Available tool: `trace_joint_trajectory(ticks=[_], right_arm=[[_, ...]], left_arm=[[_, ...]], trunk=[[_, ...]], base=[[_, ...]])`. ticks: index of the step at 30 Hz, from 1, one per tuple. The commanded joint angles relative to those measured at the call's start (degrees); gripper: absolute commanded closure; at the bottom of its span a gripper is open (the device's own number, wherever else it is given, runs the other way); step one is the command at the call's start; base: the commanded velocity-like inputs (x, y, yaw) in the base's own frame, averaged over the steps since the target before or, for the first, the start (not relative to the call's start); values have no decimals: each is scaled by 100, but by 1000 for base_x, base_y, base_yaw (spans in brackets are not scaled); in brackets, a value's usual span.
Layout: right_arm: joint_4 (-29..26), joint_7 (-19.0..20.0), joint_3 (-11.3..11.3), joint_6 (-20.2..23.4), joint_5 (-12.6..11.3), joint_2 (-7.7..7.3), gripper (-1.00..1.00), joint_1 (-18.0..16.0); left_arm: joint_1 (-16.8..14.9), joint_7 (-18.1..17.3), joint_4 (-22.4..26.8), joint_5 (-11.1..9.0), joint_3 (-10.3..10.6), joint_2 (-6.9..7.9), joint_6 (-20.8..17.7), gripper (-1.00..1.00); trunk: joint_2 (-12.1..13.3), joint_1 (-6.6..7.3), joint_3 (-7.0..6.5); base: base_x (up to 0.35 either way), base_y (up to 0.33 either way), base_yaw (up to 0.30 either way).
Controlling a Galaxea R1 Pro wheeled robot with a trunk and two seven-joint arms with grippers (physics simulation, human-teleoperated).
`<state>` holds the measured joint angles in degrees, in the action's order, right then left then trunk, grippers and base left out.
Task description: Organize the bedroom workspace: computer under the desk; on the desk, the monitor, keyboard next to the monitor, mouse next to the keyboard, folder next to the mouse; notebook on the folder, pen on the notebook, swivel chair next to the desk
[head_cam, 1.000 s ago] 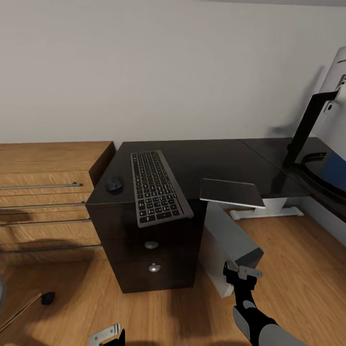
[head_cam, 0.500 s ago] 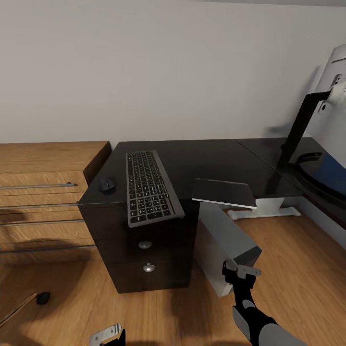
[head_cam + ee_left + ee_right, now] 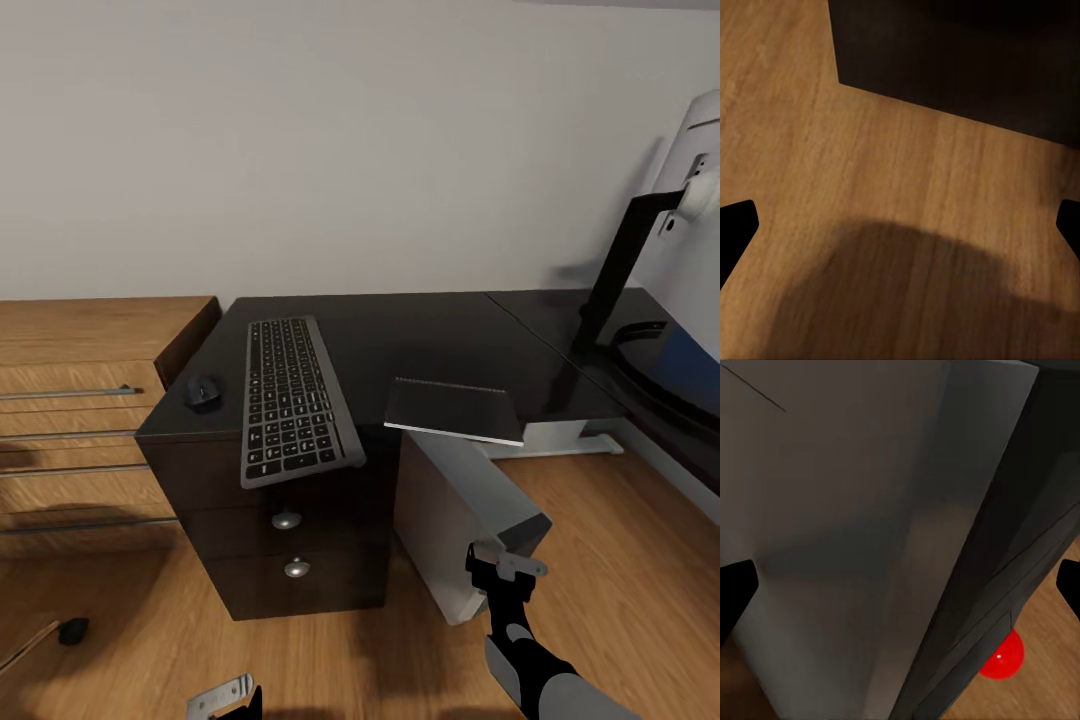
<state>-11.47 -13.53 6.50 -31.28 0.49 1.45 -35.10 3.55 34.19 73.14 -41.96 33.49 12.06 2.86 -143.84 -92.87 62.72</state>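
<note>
The glossy black L-shaped desk (image 3: pixel 430 335) is standing against the pale grey wall, and a flat dark grey full-size keyboard (image 3: pixel 293 398) is lying on its left wing with its near end jutting past the front edge above the dark brown drawers with round silver knobs (image 3: pixel 287 545); it probably needs pushing farther in so that it does not tip off. A tiny rounded black mouse (image 3: pixel 203 391) is sitting just left of the keyboard, near the desk's left corner. A thin dark grey notebook (image 3: pixel 455 410) is resting to the right of the keyboard, also overhanging the front edge. Below it, the light grey-white computer tower (image 3: pixel 470 505) is standing on the oak plank floor, angled and partly tucked beneath the desk, so it looks as if it is being worked into place there. The right gripper (image 3: pixel 505 568) is hovering just beside the tower's near top corner; in the right wrist view its fingers (image 3: pixel 735 592) are sitting wide apart with the tower's grey side and a red ball (image 3: pixel 1001 656) between them, gripping nothing. The left gripper (image 3: pixel 225 695) is hanging low over the floor, spread wide and empty. At the far right, the black curved foot of the monitor (image 3: pixel 625 290) is standing on the desk; the screen itself is cut off, so its placement is hard to judge.
</note>
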Motion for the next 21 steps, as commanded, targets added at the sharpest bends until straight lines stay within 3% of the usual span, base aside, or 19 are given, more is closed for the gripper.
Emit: trace_joint_trajectory(ticks=[1,13,21], right_arm=[[-1,17,-35,-10,48,4,-100,-6],[-4,17,-38,-16,48,4,-100,-6],[3,17,-43,-17,48,4,-100,-6]], left_arm=[[-3,26,8,-56,16,5,30,-100],[-3,26,8,-61,17,3,24,-100],[-3,26,8,-67,9,0,21,-100]], trunk=[[-2,1,3],[-2,1,3],[-2,1,3]], base=[[2,-2,0],[-14,0,0],[-234,0,0]])
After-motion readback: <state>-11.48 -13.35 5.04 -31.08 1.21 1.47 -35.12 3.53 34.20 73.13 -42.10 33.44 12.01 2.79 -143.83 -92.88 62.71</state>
